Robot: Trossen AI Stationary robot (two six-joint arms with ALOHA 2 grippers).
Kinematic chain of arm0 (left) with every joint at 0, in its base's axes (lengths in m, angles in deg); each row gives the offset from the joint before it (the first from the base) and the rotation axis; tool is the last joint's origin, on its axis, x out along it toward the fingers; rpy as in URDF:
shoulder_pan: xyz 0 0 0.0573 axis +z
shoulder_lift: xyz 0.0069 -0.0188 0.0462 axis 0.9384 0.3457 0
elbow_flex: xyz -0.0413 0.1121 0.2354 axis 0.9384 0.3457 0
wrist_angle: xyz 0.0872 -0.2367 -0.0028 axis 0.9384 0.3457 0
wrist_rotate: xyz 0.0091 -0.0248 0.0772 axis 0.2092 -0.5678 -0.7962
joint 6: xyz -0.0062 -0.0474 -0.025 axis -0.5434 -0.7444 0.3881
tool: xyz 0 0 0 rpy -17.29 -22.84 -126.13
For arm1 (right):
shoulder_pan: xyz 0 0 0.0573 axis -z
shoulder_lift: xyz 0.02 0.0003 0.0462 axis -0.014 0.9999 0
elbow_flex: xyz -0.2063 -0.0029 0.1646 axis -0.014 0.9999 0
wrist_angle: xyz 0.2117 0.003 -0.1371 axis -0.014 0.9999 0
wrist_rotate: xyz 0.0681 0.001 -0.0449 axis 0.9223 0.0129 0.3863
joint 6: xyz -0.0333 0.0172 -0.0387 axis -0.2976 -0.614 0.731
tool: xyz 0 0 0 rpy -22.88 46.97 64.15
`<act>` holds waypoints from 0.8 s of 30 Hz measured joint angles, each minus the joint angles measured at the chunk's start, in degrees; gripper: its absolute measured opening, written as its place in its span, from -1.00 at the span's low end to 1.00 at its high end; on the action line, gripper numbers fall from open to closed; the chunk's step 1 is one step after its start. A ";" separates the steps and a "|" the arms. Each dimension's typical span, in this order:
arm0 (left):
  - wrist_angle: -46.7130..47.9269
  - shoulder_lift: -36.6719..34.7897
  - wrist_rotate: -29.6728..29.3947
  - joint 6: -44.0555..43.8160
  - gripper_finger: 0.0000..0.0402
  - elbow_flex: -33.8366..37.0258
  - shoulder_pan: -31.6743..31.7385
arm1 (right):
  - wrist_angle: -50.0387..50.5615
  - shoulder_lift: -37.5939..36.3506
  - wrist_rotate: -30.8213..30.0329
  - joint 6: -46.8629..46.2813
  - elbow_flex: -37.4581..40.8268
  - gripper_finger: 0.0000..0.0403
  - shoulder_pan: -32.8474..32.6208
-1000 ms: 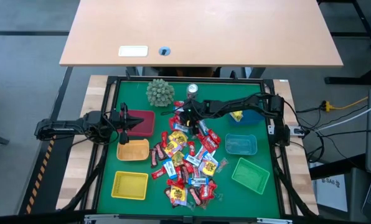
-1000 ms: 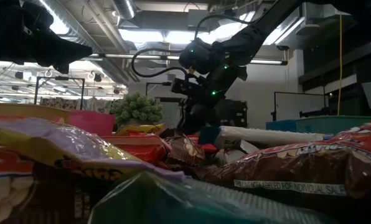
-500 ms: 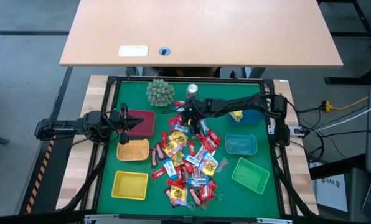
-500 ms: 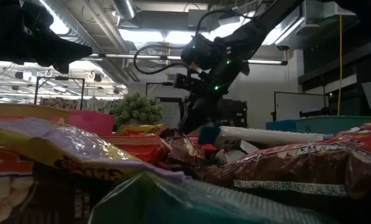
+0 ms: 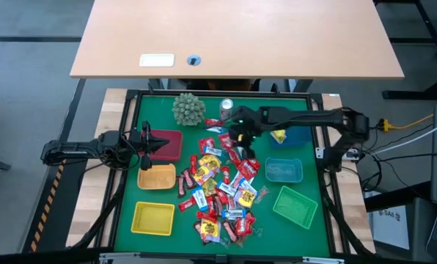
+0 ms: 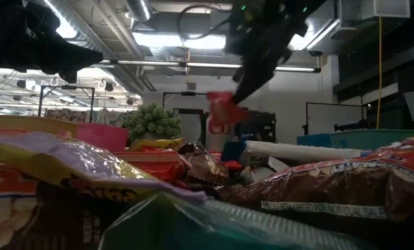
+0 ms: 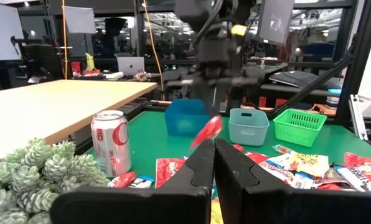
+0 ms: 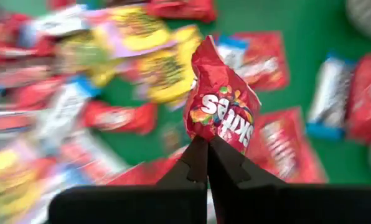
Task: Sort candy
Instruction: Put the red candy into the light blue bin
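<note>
The candy (image 5: 222,187) lies in a heap of small wrapped sweets, red, yellow, blue-white and brown, in the middle of the green mat. My right gripper (image 5: 238,134) hovers above the heap's far end, shut on a red Skittles packet (image 8: 223,106) that shows in the low view (image 6: 221,111) well above the heap. My left gripper (image 5: 151,143) waits over the red basket (image 5: 169,144) near the table's left side, fingers shut (image 7: 214,144) and empty. My right gripper pinches the red Skittles packet between its two fingers by one end (image 8: 205,132). The fingers (image 8: 195,158) come at it from above, slanting down. The packet is lifted clear of the heap and hangs below the gripper (image 6: 243,73), tilted.
Baskets ring the heap: orange (image 5: 156,177) and yellow (image 5: 153,218) on the left, blue (image 5: 295,136), light blue (image 5: 284,170) and green (image 5: 294,205) on the right. A silver can (image 5: 226,107) and a spiky green ball (image 5: 188,108) stand at the far edge.
My right gripper has risen from the far end of the heap and moved a little toward the table's right, carrying the red packet up with it. The packet, down among the sweets before, now hangs clear of them.
</note>
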 joint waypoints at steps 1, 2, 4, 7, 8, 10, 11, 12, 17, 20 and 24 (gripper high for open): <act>0.00 0.00 -0.02 -0.05 -0.99 0.00 0.00 | 2.81 -1.27 0.33 -0.91 0.00 -1.00 -0.48; 0.00 0.00 -0.01 -0.05 -0.99 0.02 0.00 | 5.29 -2.64 0.35 -1.96 0.00 -1.00 -1.27; 0.00 0.00 -0.02 -0.05 -0.99 0.02 0.00 | 10.54 -5.16 0.37 -4.20 0.00 -1.00 -3.05; -0.02 -0.02 -0.05 -0.05 -0.99 0.00 0.00 | 17.68 -7.92 -0.14 -8.11 0.00 -1.00 -6.57; -0.02 -0.02 -0.09 -0.05 -0.99 0.02 0.00 | 19.98 -8.44 -1.02 -9.46 0.00 -1.00 -7.96; -0.02 0.00 -0.09 -0.05 -0.99 0.02 0.00 | 24.41 -9.02 -2.92 -11.83 0.00 -1.00 -10.67; -0.02 0.00 -0.17 -0.05 -0.99 0.01 0.00 | 26.46 -9.11 -3.70 -12.89 0.00 -1.00 -11.92; -0.02 -0.01 -0.39 -0.05 -0.99 0.00 0.00 | 28.58 -9.11 -4.54 -14.20 0.00 -1.00 -13.22; -0.02 -0.02 -1.51 -0.05 -0.99 0.02 0.00 | 38.13 -8.77 -12.32 -23.48 0.00 -1.00 -18.24; -0.02 -0.01 -1.53 -0.05 -0.99 0.02 0.00 | 41.55 -8.76 -14.02 -28.67 0.00 -1.00 -19.92; -0.02 -0.02 -1.55 -0.05 -0.99 0.02 0.00 | 41.91 -8.76 -14.10 -31.71 0.00 -1.00 -21.69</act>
